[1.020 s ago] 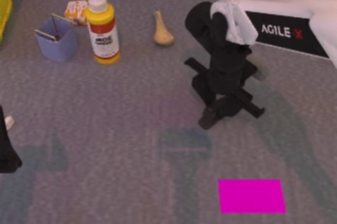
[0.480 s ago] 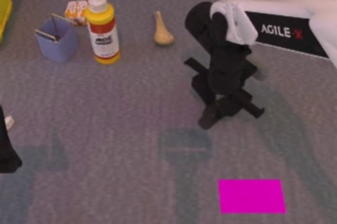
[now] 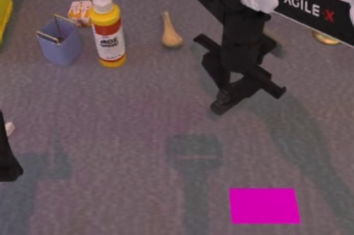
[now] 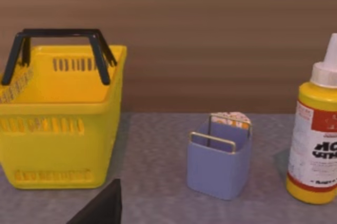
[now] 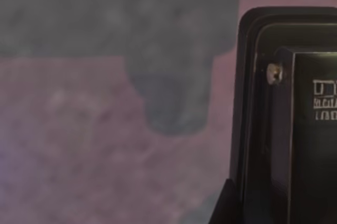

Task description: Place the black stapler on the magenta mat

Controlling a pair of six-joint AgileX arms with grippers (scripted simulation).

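Observation:
The black stapler (image 3: 221, 102) hangs above the table at back centre-right, and my right gripper (image 3: 235, 88) is shut on it from above. Its shadow falls on the cloth nearer the front. In the right wrist view the stapler (image 5: 295, 129) fills the side of the picture, with grey-purple cloth behind it. The magenta mat (image 3: 264, 205) lies flat and bare at the front right, well away from the stapler. My left gripper (image 3: 6, 160) is parked at the table's left edge.
Along the back left stand a yellow bottle (image 3: 108, 27), a blue open box (image 3: 58, 40), a small orange-and-white carton (image 3: 80, 11) and a tan bell-shaped piece (image 3: 170, 31). A yellow basket (image 4: 58, 124) with black handles sits at the far left corner.
My right arm has risen and shifted toward the back of the table, carrying the stapler with it. The left arm has not moved.

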